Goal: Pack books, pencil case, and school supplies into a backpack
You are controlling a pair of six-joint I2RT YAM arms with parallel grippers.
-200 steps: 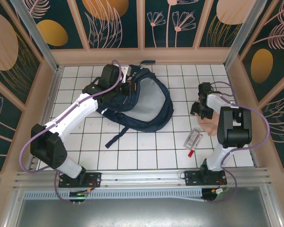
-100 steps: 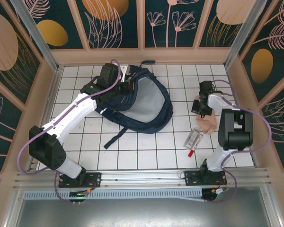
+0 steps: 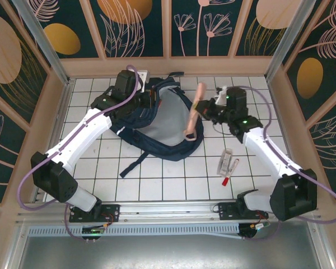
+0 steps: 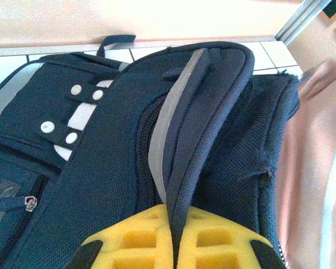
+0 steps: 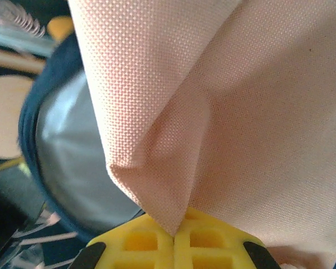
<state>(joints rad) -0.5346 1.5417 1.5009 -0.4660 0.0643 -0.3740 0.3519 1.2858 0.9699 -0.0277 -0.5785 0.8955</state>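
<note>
Two hands are at work here, and both are clamped on fabric. The left hand (image 3: 148, 100) pinches the far-left rim of the backpack (image 3: 171, 151). In the left wrist view its yellow fingers (image 4: 140, 241) meet tight on the navy edge with the grey stripe, which stands lifted.

The backpack lies on the table (image 3: 173, 179) left of centre. Its mouth gapes wide and shows pale grey lining.

The right hand (image 3: 205, 110) grips the pencil case (image 3: 191, 122) partway along its length. The peach-pink pouch hangs tilted in the air over the right side of the opening, its lower end above the navy rim. In the right wrist view the fingers (image 5: 143, 244) close on a fold of the pouch.

The whitish packet (image 3: 227, 161) and the pen (image 3: 226, 180) lie together on the table, right of the backpack and clear of it.
</note>
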